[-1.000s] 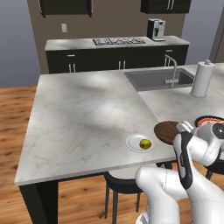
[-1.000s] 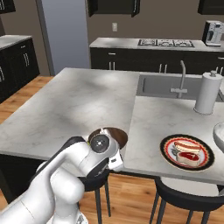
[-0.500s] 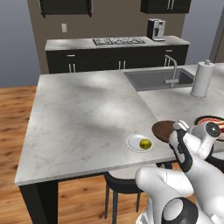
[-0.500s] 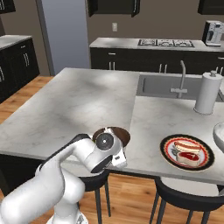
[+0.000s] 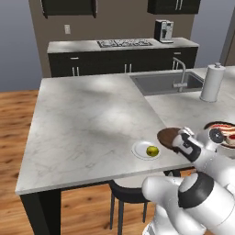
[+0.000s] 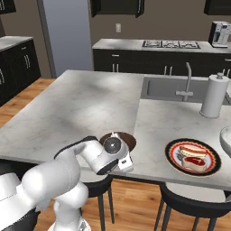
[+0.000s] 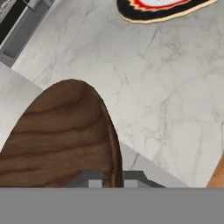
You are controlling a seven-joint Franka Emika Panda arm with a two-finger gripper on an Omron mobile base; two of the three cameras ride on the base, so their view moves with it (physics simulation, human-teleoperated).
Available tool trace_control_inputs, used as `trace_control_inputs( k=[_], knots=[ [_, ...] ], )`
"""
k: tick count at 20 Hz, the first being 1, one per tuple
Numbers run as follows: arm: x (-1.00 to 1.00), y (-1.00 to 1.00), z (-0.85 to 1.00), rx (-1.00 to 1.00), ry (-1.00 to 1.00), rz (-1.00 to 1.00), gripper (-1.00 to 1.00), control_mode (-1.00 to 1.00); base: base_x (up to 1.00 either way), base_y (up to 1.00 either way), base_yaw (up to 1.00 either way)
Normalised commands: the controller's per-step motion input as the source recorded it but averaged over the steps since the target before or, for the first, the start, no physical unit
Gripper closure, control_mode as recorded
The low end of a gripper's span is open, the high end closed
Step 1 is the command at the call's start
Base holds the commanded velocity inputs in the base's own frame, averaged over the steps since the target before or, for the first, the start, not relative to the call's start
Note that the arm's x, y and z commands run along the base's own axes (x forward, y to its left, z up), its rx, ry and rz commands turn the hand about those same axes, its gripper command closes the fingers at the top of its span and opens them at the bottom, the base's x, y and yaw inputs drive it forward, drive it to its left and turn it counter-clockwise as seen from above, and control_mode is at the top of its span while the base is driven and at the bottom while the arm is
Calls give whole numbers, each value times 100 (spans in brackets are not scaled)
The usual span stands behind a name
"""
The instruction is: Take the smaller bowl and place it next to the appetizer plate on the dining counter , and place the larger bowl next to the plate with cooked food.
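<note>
My gripper is shut on the near rim of the smaller bowl, a shallow dark wooden one. The bowl is low over the dining counter, near its front edge and just right of the appetizer plate, a small white plate with a yellow-green piece. Whether the bowl rests on the slab I cannot tell. My hand covers the front of the bowl. The plate with cooked food lies further right. The larger bowl is cut off by the right edge.
A steel sink with its tap is set in the far half of the counter. A paper towel roll stands to its right. Black stools stand under the front edge. A worktop with hob and coffee machine runs along the back wall.
My hand has moved down and slightly forward with the wooden bowl in it, towards the counter. The plates have not moved.
</note>
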Motion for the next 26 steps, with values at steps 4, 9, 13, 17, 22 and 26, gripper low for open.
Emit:
trace_control_inputs(
  k=[4, 9, 13, 17, 22, 26],
  knots=[
    [18, -6, -33, 0, 0, 0, 100, -100, 0, 0, 0],
    [21, -11, -29, 0, 0, 0, 100, -100, 0, 0, 0],
    [22, -14, -28, 0, 0, -1, 100, -100, 0, 0, 0],
    [28, -9, -26, 0, 0, 0, 100, -100, 0, 0, 0],
    [20, -1, -21, 0, 0, -1, 100, -100, 0, 0, 0],
    [-16, 0, 15, 0, 0, 0, -100, -100, 0, 0, 0]
  ],
)
